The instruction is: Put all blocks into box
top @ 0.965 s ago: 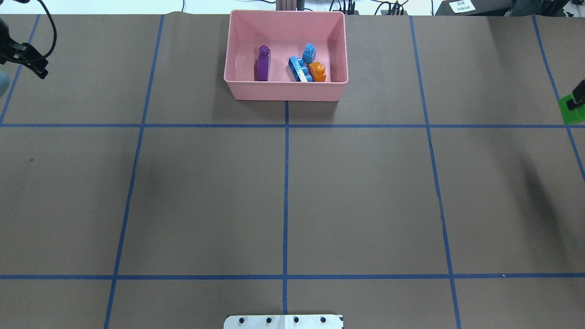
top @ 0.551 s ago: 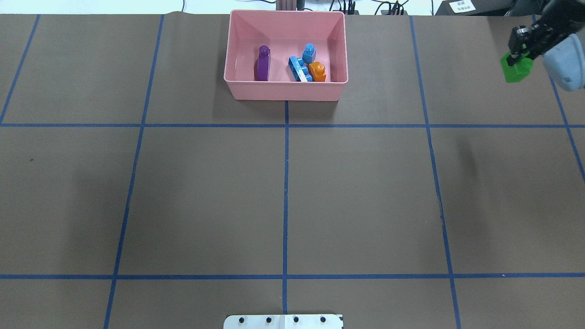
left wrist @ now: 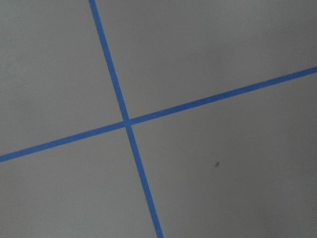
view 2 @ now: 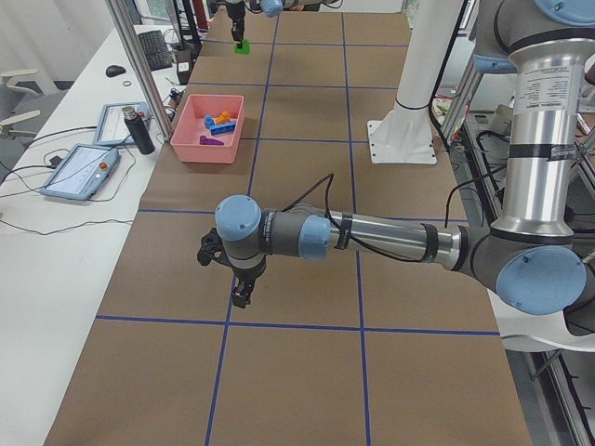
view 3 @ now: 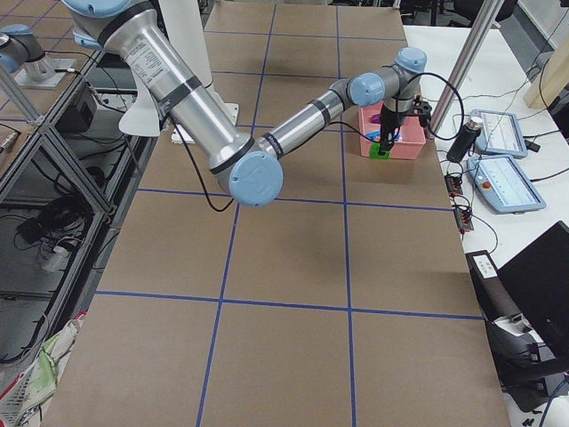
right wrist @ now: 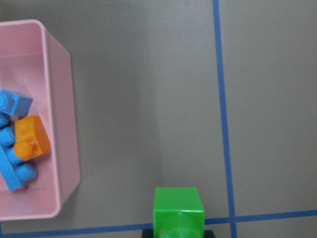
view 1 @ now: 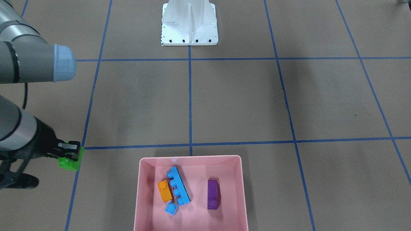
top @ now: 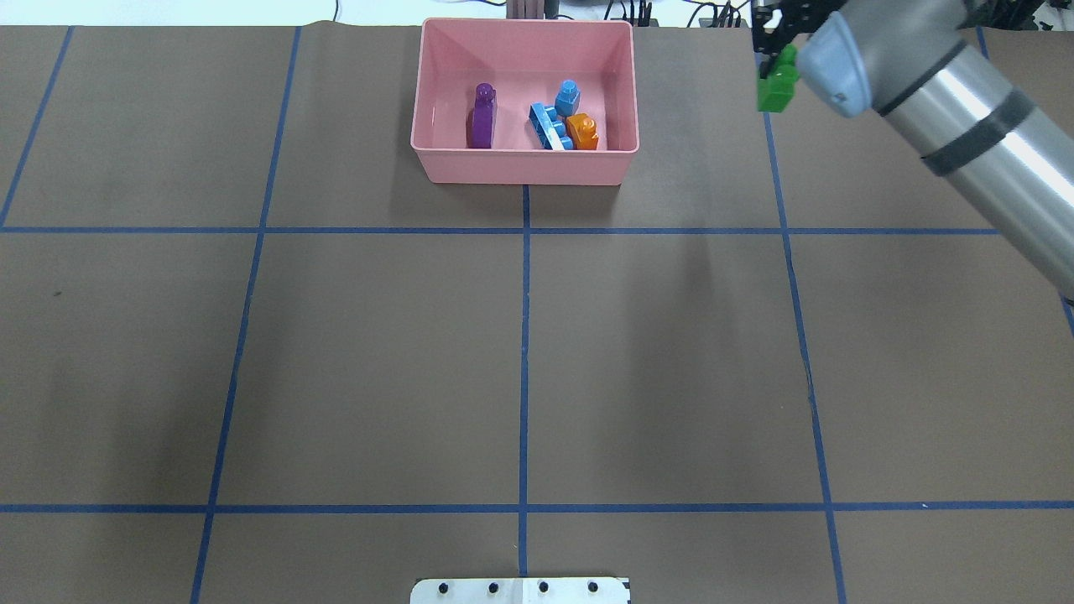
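Note:
The pink box (top: 524, 168) stands at the table's far middle. In it lie the purple block (top: 482, 117), the long blue block (top: 550, 127), the tiny blue block (top: 568, 98) and the orange block (top: 584, 132). My right gripper (top: 772, 71) is shut on the green block (top: 776, 88) and holds it above the table, to the right of the box and apart from it. The right wrist view shows the green block (right wrist: 178, 210) and the box's wall (right wrist: 64, 124). My left gripper (view 2: 237, 279) shows only in the exterior left view, high over the bare table. I cannot tell whether it is open.
The white base plate (top: 520, 590) sits at the near edge. Blue tape lines (top: 524, 335) cross the brown table cover. My right forearm (top: 965, 143) reaches over the far right. A side table with tablets (view 2: 79, 167) lies beyond the box.
My right gripper has carried the green block leftward, from the table's right edge to near the box. My left gripper has left the overhead view.

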### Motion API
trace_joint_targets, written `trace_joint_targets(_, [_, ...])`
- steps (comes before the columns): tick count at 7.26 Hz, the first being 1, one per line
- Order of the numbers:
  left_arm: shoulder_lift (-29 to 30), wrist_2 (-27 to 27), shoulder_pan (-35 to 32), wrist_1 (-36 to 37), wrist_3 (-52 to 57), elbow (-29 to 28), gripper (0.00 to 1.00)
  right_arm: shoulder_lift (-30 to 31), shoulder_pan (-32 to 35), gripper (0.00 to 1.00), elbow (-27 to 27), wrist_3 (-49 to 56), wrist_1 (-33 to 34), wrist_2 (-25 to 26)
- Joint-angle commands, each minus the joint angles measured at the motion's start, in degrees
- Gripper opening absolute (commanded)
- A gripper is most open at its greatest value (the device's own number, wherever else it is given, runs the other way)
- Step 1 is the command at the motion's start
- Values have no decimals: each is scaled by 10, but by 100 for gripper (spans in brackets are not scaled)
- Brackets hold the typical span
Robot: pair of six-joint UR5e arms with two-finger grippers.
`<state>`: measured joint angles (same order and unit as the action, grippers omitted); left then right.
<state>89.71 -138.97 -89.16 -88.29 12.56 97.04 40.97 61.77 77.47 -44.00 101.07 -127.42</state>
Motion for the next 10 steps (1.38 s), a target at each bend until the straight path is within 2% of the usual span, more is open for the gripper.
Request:
trace_joint_targets(1, [-2, -3, -2, -1, 4, -1, 100, -112, -52, 0, -139, -89, -71, 44])
trace_joint_targets(2, [-2, -4, -2, -2, 4, -1, 100, -126, -73, 0, -200, -143, -176, 74])
trace_joint_targets(3, [-2, -5, -2, -3, 4, -1, 100, -165, -95, 0, -284, -176, -233, 101])
trace_joint_targets(4, [-1, -5, -2, -4, 4, 0, 100, -209, -107, 0, -343, -177, -248, 119])
trace_joint_targets(5, [-1, -5, -2, -5, 4, -1, 100, -209, -117, 0, -348, -176, -248, 132])
trace_joint_targets(6, [-1, -5, -2, -5, 4, -1, 100, -208, -127, 58, -358, -171, -247, 163])
trace_joint_targets(7, [-1, -6, -1, -6, 4, -2, 100, -206, -126, 100, -358, -143, -243, 178])
trace_joint_targets(9, [1, -5, -1, -6, -1, -6, 100, -201, -94, 100, -355, -94, -240, 152])
trace_joint_targets(10, [-10, -6, -3, -7, -3, -5, 100, -186, -67, 100, -338, -66, -230, 101])
